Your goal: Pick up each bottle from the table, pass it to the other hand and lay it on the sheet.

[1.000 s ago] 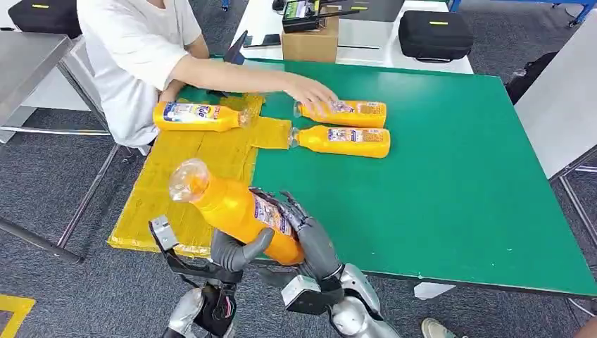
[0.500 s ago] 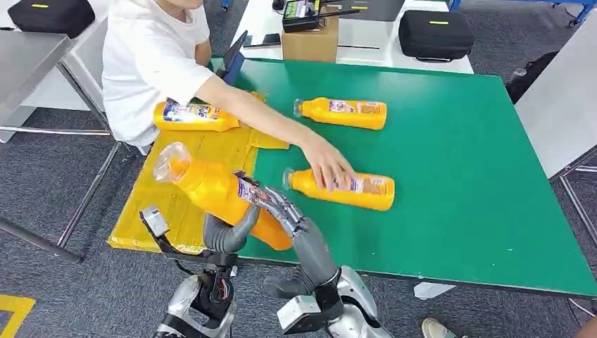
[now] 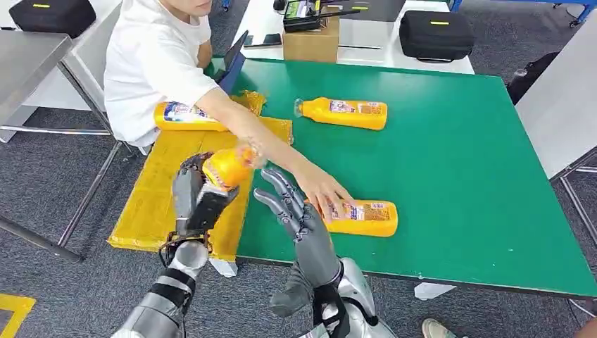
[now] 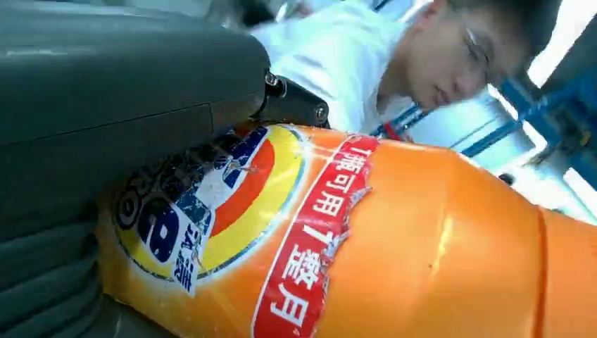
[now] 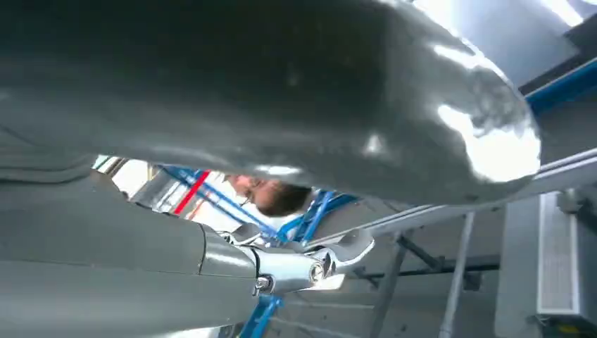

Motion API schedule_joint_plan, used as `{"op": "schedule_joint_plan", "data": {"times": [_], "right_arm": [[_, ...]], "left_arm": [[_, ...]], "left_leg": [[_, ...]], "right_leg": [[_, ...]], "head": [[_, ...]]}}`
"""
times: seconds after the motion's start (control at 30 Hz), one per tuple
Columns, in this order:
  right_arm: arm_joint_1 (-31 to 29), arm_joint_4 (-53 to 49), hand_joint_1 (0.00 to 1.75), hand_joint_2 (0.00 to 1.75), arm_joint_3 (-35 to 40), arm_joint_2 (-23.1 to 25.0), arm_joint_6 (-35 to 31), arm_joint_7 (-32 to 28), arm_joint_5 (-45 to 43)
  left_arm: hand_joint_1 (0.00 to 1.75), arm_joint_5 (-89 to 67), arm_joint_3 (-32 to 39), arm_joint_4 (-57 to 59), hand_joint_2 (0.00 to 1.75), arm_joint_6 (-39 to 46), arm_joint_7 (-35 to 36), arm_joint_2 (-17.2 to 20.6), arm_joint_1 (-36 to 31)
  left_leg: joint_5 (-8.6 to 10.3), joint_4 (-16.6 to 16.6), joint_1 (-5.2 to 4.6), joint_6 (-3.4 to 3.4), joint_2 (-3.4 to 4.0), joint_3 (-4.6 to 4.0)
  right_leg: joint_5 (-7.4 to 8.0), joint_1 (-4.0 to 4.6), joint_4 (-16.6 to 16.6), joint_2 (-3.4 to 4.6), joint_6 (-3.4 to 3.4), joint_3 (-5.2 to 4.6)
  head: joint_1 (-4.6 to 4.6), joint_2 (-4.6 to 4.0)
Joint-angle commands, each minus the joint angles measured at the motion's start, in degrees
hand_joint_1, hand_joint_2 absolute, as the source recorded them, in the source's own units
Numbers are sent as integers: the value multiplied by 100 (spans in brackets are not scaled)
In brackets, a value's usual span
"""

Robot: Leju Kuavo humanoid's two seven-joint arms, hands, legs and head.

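Note:
My left hand grips an orange bottle above the yellow sheet, its end towards the camera. The left wrist view shows that bottle with its blue and red label against my left hand. My right hand is just beside it over the green table's front edge, fingers spread and holding nothing; the right wrist view has my right hand close up. One bottle lies on the sheet's far end. Another lies on the table, and a third under a person's hand.
A person in a white shirt leans in from the far left, an arm stretched across the sheet and the green table. A cardboard box and a black case sit behind the table. A metal table stands left.
The bottle has gone from both hands into my left hand alone, which came lower over the sheet. My right hand let go and spread open. The person slid a bottle nearer the front edge.

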Motion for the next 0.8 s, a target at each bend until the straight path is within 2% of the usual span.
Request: {"op": "schedule_joint_plan", "data": {"times": [0.03, 0.1, 0.17, 0.3, 0.53, 0.57, 0.6, 0.63, 0.67, 0.8], "right_arm": [[-278, 134, 0, 0, 81, -239, 374, -55, -246], [-280, 163, 0, 0, 68, -233, 402, -65, -270], [-245, 221, 0, 0, 11, -209, 478, -74, -355], [-245, 221, 0, 0, 11, -209, 478, -74, -355], [-145, 423, 0, 0, -157, -175, 718, -93, -596], [-140, 444, 0, 0, -172, -177, 744, -92, -614], [-137, 459, 0, 0, -191, -175, 743, -92, -615], [-129, 493, 0, 0, -231, -165, 789, -101, -644], [-128, 501, 0, 0, -246, -163, 810, -101, -658], [-131, 502, 0, 0, -248, -166, 816, -101, -661]], "left_arm": [[175, -2083, -319, 3153, 175, -19, 1082, 749, -1437], [175, -2149, -336, 3202, 175, -42, 1115, 785, -1447], [175, -2415, -461, 3385, 175, -460, 1443, 831, -1536], [175, -2415, -461, 3385, 175, -460, 1443, 831, -1536], [175, -2377, -334, 3449, 175, -1008, 1511, 862, -1469], [154, -2409, -359, 3455, 175, -1038, 1487, 860, -1472], [7, -2368, -330, 3452, 175, -1097, 1416, 846, -1471], [0, -2172, -184, 3434, 175, -1327, 1150, 799, -1460], [0, -2132, -159, 3417, 0, -1385, 1062, 783, -1450], [0, -2134, -161, 3413, 0, -1380, 1067, 765, -1447]], "left_leg": [[-7, -7, 4, -7, 5, 36], [-3, -6, 2, -5, 5, 20], [-6, -5, 3, -5, 8, 23], [-6, -2, 3, -4, 7, 16], [-10, -6, 4, -7, 16, 36], [-7, -7, 4, -6, 11, 31], [-11, -6, 4, -8, 12, 41], [-7, -9, 4, -6, 12, 35], [-6, -8, 3, -5, 13, 34], [-9, -8, 4, -6, 11, 51]], "right_leg": [[-7, 6, -7, -2, -11, 36], [-2, 3, -6, 0, -7, 18], [-4, 5, -5, 2, -9, 21], [-4, 4, -3, 3, -7, 14], [-5, 6, -7, 8, -11, 33], [-4, 6, -8, 5, -9, 29], [-8, 7, -7, 4, -12, 39], [-3, 6, -10, 6, -10, 34], [-2, 5, -9, 7, -9, 32], [-6, 7, -10, 4, -10, 50]], "head": [[0, 0], [0, 0], [0, 0], [0, 0], [0, 0], [0, 0], [0, 0], [0, 0], [0, -2], [-2, 0]]}}
